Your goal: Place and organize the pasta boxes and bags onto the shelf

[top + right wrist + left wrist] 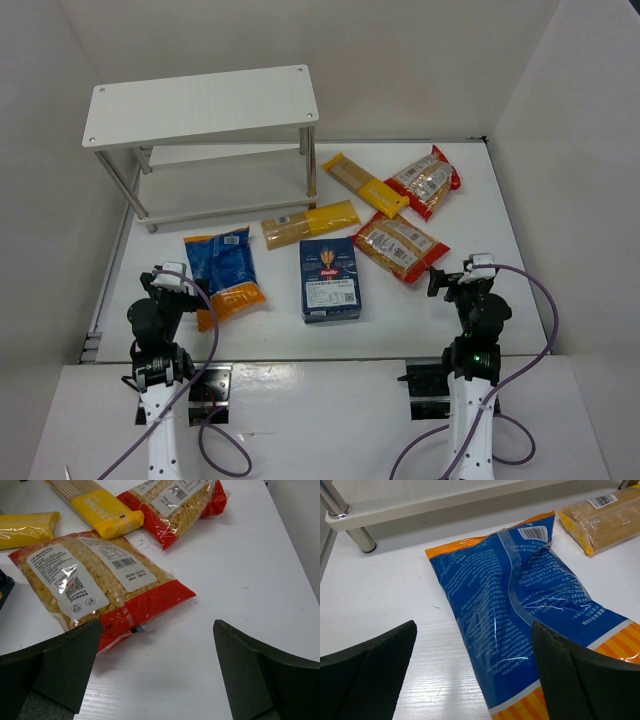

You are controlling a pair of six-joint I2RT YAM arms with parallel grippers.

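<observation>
The white two-tier shelf (200, 105) stands at the back left with nothing on it. The blue-and-orange bag (224, 273) lies near my left gripper (172, 277), which is open just above its near left edge; it fills the left wrist view (520, 605). The dark blue box (329, 279) lies in the middle. One yellow pack (310, 223) lies behind it, another (364, 184) further back. Two red-edged bags lie at right, one near (400, 247) and one far (425, 181). My right gripper (462, 275) is open and empty beside the near bag (95, 585).
White walls close in the table on the left, back and right. The shelf's silver leg (335, 502) and lower board (445, 497) show in the left wrist view. Bare table (240, 580) lies to the right of the red bags.
</observation>
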